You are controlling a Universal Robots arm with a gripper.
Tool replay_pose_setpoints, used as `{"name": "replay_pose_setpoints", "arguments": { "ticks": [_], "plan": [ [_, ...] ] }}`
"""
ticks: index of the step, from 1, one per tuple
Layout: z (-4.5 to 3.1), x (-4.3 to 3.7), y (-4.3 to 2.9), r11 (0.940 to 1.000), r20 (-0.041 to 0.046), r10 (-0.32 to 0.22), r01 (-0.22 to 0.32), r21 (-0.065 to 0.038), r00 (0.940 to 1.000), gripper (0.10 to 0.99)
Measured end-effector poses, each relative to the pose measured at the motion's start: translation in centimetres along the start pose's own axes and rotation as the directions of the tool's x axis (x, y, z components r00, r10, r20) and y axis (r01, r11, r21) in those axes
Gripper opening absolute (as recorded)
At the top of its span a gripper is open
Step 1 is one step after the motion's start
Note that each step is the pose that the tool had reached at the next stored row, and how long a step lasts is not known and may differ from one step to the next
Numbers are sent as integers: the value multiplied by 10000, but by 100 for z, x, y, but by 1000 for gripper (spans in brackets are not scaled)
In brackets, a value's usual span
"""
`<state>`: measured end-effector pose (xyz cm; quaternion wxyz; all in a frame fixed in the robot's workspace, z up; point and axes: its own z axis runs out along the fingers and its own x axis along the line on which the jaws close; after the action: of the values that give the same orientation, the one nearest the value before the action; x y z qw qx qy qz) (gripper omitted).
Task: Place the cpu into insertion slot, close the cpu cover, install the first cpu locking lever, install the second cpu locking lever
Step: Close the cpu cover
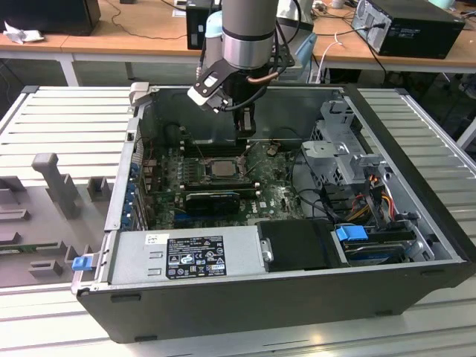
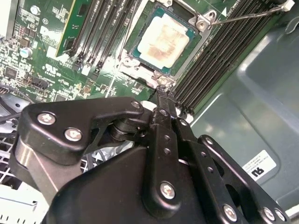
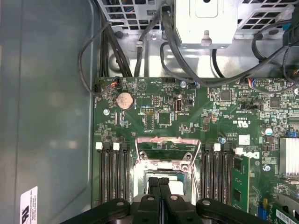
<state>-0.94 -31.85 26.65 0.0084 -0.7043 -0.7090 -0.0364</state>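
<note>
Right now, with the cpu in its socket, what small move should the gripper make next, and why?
Probably push the free locking lever down: the cpu sits under the closed-looking cpu cover, and the shut gripper is at its edge.

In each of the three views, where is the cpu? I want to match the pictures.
Exterior view: cpu in the board's middle, near the gripper.
Second wrist view: cpu just past the gripper's tip.
First wrist view: cpu partly behind the gripper.
Shared landmark: memory slots flank it.
</note>
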Motion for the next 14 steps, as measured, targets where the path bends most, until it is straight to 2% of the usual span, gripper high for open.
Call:
{"name": "replay_pose_setpoints", "arguments": {
  "ticks": [8, 11, 14],
  "plan": [
    [-36, 4, 32, 10000, -2, -1, 1, -1, 10000, 106],
    [-40, 4, 106, 10000, 0, -7, 7, 1, 10000, 106],
    [-40, 6, 148, 10000, 1, -9, 9, 1, 10000, 106]
  ]
}}
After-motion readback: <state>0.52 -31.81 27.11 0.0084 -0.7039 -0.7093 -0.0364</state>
